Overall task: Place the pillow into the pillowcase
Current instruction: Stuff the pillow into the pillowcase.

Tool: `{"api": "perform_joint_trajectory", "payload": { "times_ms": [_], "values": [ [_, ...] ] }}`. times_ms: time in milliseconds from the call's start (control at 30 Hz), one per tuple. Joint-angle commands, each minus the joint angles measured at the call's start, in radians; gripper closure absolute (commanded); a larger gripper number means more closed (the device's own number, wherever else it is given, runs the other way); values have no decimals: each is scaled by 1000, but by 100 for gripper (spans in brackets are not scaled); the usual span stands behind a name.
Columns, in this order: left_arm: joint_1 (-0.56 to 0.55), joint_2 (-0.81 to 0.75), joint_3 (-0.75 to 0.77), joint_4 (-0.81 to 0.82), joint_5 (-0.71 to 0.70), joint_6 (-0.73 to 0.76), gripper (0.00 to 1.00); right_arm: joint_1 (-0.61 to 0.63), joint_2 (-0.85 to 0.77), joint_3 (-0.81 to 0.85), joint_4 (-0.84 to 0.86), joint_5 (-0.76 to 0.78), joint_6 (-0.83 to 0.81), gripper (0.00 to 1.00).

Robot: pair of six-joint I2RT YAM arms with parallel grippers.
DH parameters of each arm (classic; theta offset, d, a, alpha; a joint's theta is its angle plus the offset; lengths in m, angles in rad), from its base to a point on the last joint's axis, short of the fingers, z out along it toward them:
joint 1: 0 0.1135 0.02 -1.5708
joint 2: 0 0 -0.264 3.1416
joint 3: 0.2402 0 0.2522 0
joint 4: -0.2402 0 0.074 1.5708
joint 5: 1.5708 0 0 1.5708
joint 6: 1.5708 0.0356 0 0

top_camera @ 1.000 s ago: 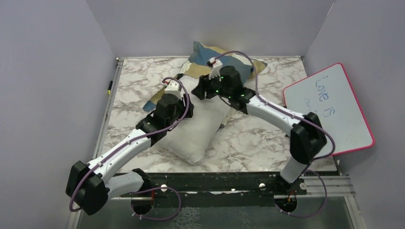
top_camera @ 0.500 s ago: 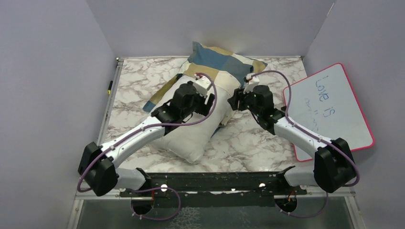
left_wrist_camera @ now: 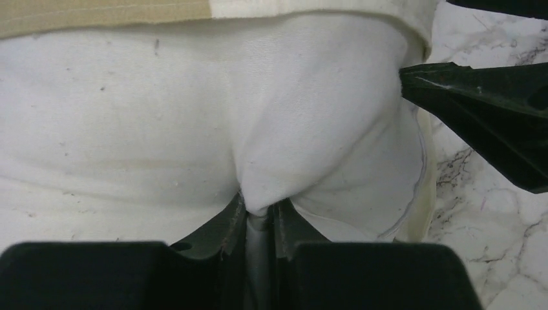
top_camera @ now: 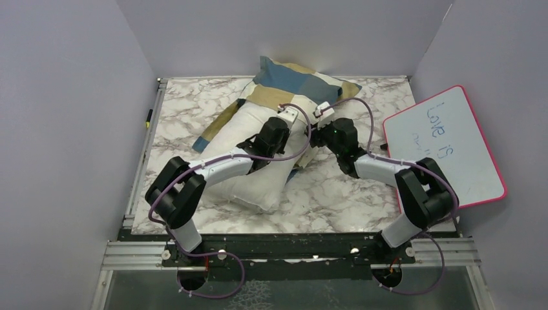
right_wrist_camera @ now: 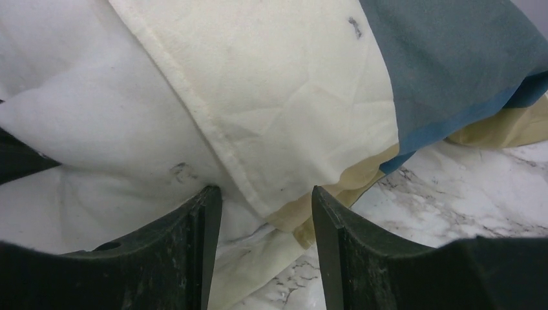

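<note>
White pillow (left_wrist_camera: 129,129) pinched in left hand (left_wrist_camera: 258,212); right hand (right_wrist_camera: 265,197) agape, seemingly straddling pillowcase (right_wrist_camera: 297,97).

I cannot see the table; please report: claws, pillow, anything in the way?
Left claw shut on pillow fold. Right claw open at pillowcase hem. Far end of pillow inside. Whiteboard apart, far right.

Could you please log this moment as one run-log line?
left gripper: shut on pillow | right gripper: open at pillowcase hem | pillow: mostly outside pillowcase
</note>
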Motion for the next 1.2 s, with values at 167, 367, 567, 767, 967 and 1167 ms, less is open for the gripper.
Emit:
{"api": "perform_joint_trajectory", "payload": {
  "times_ms": [167,367,567,767,967,1167],
  "values": [
    [73,64,-120,83,76,-129,100,-4,145,97,227,140,-132,47],
    [107,88,-107,83,109,-242,100,-2,115,141,92,-103,-114,100],
    [137,93,-5,-30,-22,-413,100,39,-12,118,-69,-338,9,100],
    [137,82,23,3,-69,-484,100,95,-5,53,-99,-350,42,100],
    [138,106,-16,14,-66,-524,100,95,-50,97,-207,-213,138,100],
    [146,126,-7,26,-73,-548,100,97,-81,92,-173,-381,274,100]
  ]
}}
